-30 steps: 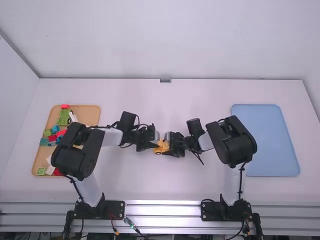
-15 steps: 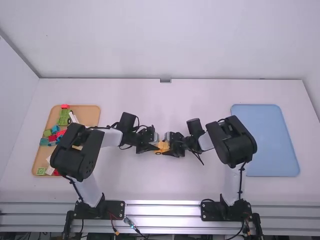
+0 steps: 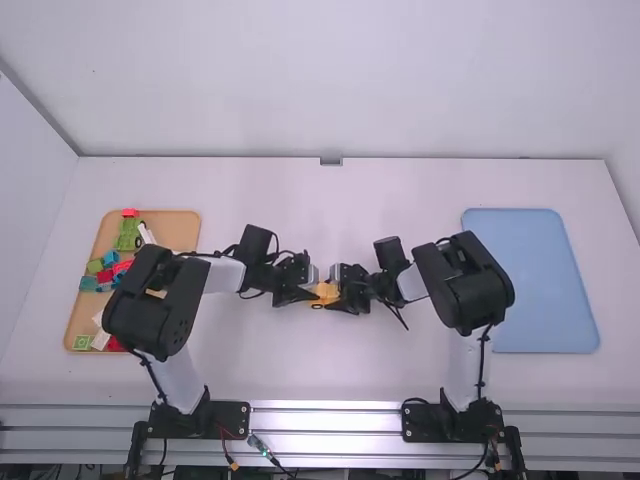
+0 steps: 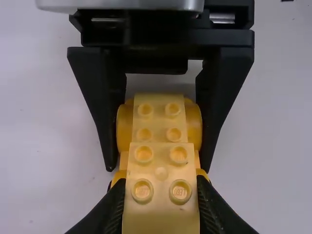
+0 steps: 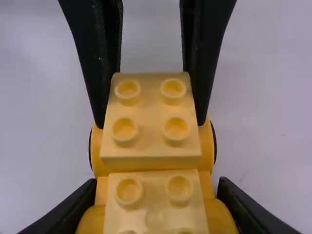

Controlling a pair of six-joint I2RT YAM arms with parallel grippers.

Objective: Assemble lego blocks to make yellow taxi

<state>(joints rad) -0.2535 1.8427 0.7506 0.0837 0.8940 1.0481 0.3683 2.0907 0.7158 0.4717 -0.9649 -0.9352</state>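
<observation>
Left gripper (image 3: 312, 293) and right gripper (image 3: 341, 292) face each other at mid-table, around a yellow car piece (image 3: 324, 292). In the left wrist view, my left gripper (image 4: 161, 207) is shut on a raised yellow studded block (image 4: 161, 168). Beyond it, the right gripper (image 4: 160, 141) clasps the rounded sides of the yellow wheeled base (image 4: 193, 127). From the right wrist view, my right gripper (image 5: 155, 209) grips the base (image 5: 208, 146) by its near part; the left gripper (image 5: 152, 100) pinches the raised block (image 5: 150, 112). Whether block and base are fully joined I cannot tell.
A tan tray (image 3: 180, 232) with green, red, blue and white blocks lies at the left, partly under the left arm. The right arm stands partly over a light blue tray (image 3: 540, 290) at the right.
Since a second ago the left gripper has hardly moved at the yellow piece. The right arm has kept still.
</observation>
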